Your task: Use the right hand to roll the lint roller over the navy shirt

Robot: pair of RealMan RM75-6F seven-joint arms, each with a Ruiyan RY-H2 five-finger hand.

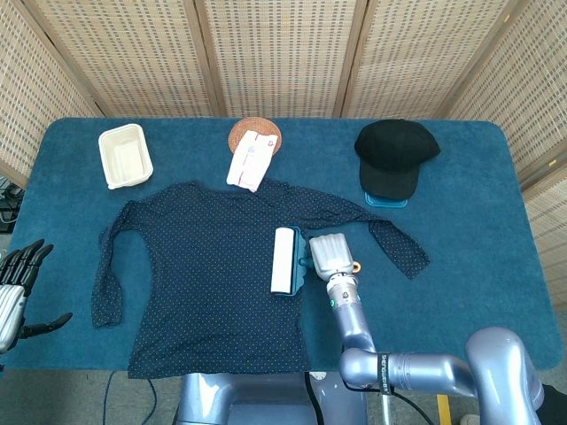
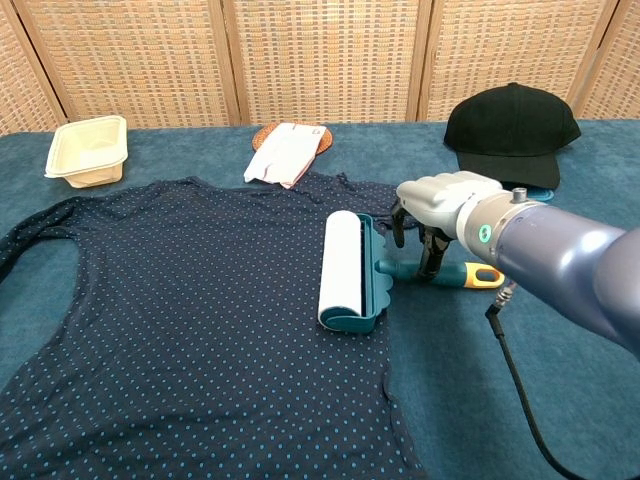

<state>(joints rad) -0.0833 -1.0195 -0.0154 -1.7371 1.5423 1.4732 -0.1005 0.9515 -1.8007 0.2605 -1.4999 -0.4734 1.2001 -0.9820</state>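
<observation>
The navy dotted shirt (image 1: 199, 274) (image 2: 170, 330) lies spread flat on the blue table. On its right side rests the lint roller (image 1: 283, 259) (image 2: 342, 268), white roll on the cloth, teal handle with an orange end (image 2: 485, 277) pointing right. My right hand (image 1: 330, 255) (image 2: 432, 205) hovers over the handle. Its fingers (image 2: 432, 255) hang down on both sides of the handle, touching it but not wrapped round it. In the head view the hand hides most of the handle. My left hand (image 1: 16, 285) waits off the table's left edge with fingers spread, holding nothing.
A cream container (image 1: 124, 156) (image 2: 88, 150) stands at the back left. A white packet (image 1: 250, 161) (image 2: 285, 155) lies on a round woven coaster above the collar. A black cap (image 1: 396, 150) (image 2: 512, 120) sits at the back right.
</observation>
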